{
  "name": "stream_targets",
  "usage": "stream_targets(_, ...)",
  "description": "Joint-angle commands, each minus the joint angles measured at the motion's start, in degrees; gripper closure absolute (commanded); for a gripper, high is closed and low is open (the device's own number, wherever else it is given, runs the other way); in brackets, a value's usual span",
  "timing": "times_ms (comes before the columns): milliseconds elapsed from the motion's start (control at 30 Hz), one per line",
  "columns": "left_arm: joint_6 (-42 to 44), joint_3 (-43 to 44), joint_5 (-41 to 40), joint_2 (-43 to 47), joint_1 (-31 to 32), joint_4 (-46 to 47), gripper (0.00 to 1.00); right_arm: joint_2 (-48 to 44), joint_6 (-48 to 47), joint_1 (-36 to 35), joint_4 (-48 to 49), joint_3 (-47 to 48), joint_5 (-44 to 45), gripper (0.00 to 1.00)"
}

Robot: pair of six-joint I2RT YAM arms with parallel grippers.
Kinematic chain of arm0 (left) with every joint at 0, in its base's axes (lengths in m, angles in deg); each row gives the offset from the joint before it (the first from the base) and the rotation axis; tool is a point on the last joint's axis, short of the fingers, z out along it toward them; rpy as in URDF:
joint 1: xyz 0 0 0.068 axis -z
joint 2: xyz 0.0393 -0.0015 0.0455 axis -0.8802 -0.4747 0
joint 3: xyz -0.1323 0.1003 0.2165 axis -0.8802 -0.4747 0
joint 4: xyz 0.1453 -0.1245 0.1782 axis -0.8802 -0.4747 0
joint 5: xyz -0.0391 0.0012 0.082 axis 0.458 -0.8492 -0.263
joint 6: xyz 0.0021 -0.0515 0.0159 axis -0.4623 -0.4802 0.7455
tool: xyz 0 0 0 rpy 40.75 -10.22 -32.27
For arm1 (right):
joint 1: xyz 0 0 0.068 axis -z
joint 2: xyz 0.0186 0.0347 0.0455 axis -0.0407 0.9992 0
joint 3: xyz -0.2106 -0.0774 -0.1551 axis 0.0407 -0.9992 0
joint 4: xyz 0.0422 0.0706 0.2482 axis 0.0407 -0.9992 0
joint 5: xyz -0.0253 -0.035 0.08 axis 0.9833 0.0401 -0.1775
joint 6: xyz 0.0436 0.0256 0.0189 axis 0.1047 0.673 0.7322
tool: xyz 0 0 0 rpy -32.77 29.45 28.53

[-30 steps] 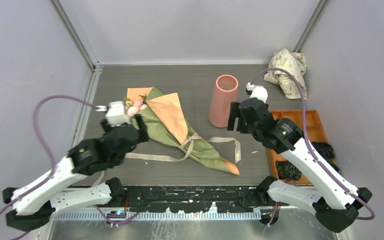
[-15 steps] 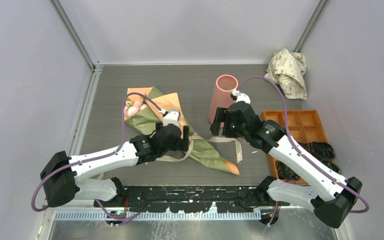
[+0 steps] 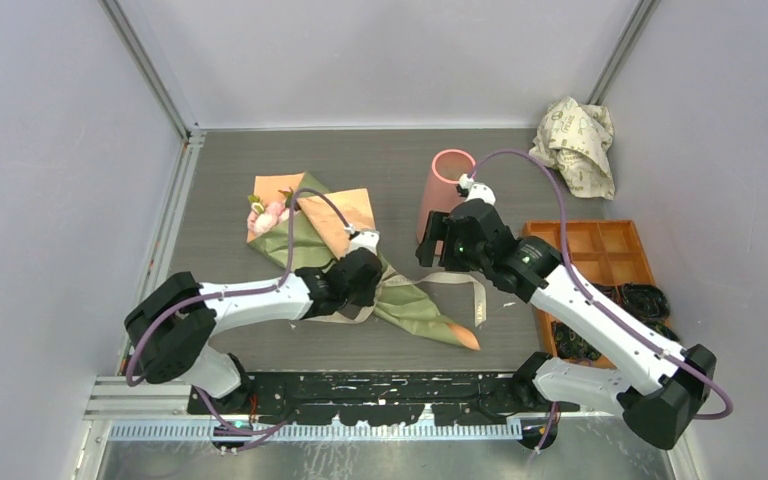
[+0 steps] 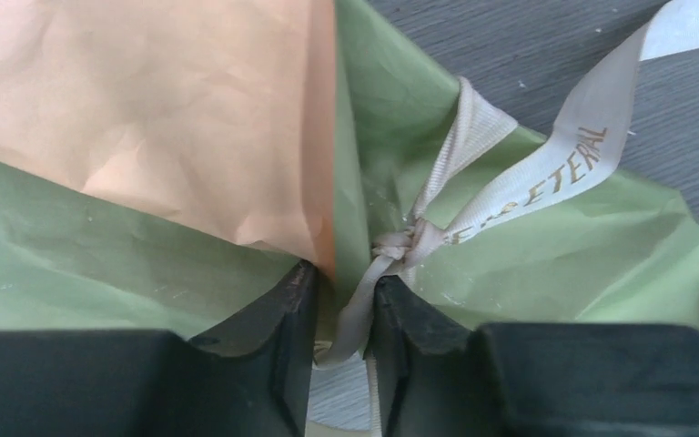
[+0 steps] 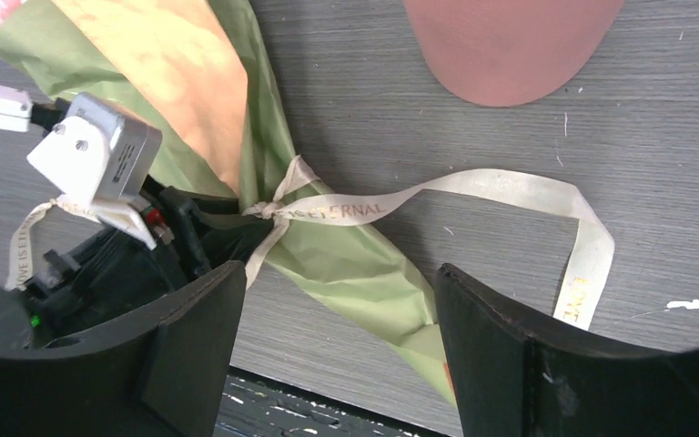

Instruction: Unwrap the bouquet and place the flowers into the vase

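Observation:
The bouquet (image 3: pixel 312 243) lies on the table, an olive-green and orange paper cone with pink flowers (image 3: pixel 271 212) at its wide far-left end. A beige ribbon (image 4: pixel 546 168) is knotted (image 4: pixel 399 244) round its narrow part. My left gripper (image 4: pixel 346 278) sits right at the knot. Its jaws are nearly together with one ribbon strand between them and a thin gap still showing. The right gripper (image 5: pixel 337 273) hangs wide open above the cone's tip and the ribbon's loose tail (image 5: pixel 473 187), holding nothing. The pink vase (image 3: pixel 442 195) stands upright just behind it.
Crumpled cream printed paper (image 3: pixel 575 140) lies in the far right corner. An orange compartment tray (image 3: pixel 600 250) sits on the right, with black items (image 3: pixel 645 300) in it. The enclosure walls close in the table at the back and on both sides.
The left arm swung right from the blooms to the knot and its jaws closed most of the way round a ribbon strand. The right gripper moved left, staying open.

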Motion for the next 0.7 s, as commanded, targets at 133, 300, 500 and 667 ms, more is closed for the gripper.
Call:
stream_targets(133,-2.17,0.08,-0.83,9.63,-0.23,-4.17,0.99,8.12,1.08,-0.43,6.38,1.67,-2.62,0.23)
stream_targets(300,-2.91,-4.55,-2.52,16.05,-0.2,-4.9,0.99,15.89,0.74,-3.18,7.23,5.58,-1.64,0.24)
stream_targets(500,-4.58,-8.75,-2.57,18.52,-0.24,-3.52,0.99,25.08,2.19,-6.58,10.19,10.08,-3.73,0.28)
stream_targets(667,-4.89,-9.91,-3.11,19.7,-0.2,-2.9,0.99,30.68,3.23,-7.91,11.11,13.56,-4.19,0.29)
